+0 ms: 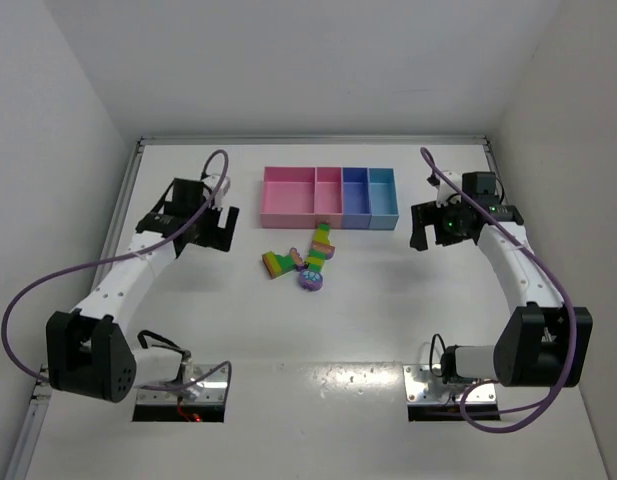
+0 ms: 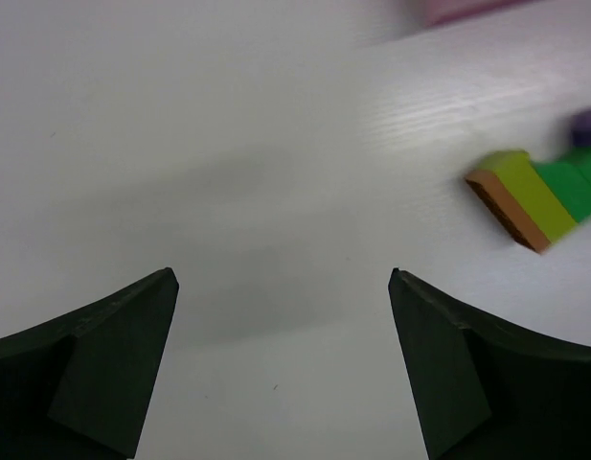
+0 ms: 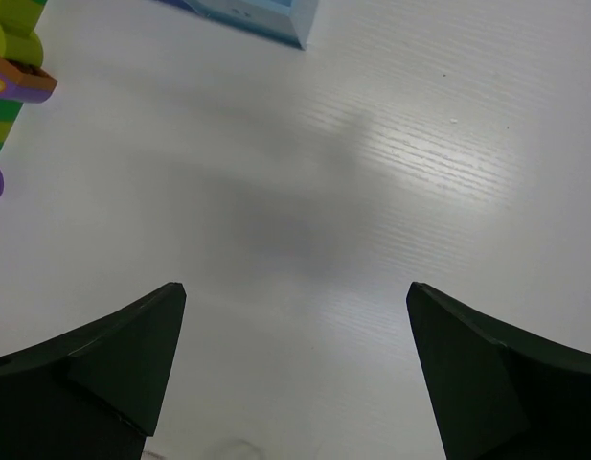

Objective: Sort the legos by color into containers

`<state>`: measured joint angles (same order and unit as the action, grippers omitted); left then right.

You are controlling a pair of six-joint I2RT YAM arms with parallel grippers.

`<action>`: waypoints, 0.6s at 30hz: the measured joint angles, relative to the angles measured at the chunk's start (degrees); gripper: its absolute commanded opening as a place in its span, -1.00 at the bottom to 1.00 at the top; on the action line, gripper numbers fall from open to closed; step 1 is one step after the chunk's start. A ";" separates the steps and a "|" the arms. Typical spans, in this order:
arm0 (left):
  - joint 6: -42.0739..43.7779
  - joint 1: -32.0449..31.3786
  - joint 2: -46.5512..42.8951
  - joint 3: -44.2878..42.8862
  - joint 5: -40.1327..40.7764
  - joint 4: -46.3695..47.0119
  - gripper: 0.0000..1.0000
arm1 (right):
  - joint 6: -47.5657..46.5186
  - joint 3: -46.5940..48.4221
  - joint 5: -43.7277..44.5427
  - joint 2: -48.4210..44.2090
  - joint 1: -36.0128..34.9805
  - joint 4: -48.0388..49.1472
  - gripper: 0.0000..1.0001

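Observation:
The legos lie in a small heap at mid-table: a rainbow strip (image 1: 280, 263), a green, yellow and pink strip (image 1: 320, 243), and a round purple piece (image 1: 311, 279). Just behind them stands the tray of containers (image 1: 288, 205), with pink compartments on the left, then a purple-blue and a light blue one. My left gripper (image 1: 220, 228) hangs open to the left of the heap. In the left wrist view its jaws (image 2: 281, 278) frame bare table, with an orange, yellow and green strip (image 2: 534, 196) off to the right. My right gripper (image 1: 420, 232) is open to the right of the tray; in its wrist view (image 3: 295, 287) it holds nothing.
White walls enclose the table on the left, back and right. A metal rail (image 1: 118, 215) runs along the left edge. The light blue container's corner (image 3: 266, 17) and a stacked strip (image 3: 12, 57) show at the top left of the right wrist view.

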<state>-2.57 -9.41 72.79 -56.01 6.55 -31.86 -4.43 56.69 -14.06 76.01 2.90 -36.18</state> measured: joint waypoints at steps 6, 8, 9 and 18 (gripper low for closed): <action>12.07 -9.88 -3.91 -0.02 -12.35 -2.19 0.82 | -3.82 0.00 -3.30 -0.04 0.02 -2.43 0.99; 14.08 -14.56 -3.19 -0.02 -14.78 -2.58 0.76 | -4.52 -0.02 -4.09 -0.13 0.02 -2.93 0.99; 14.49 -16.22 -2.58 -0.02 -15.69 -2.71 0.76 | -4.70 -0.13 -4.24 -0.22 0.02 -2.93 0.99; 16.06 -22.23 8.74 -2.10 -15.98 -1.46 0.76 | -6.05 -1.51 -4.61 -2.69 0.24 -3.26 0.99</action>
<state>13.50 -31.64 81.54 -58.11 -9.43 -33.32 -10.48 55.18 -18.68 73.32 3.14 -39.44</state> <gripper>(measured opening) 0.882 0.994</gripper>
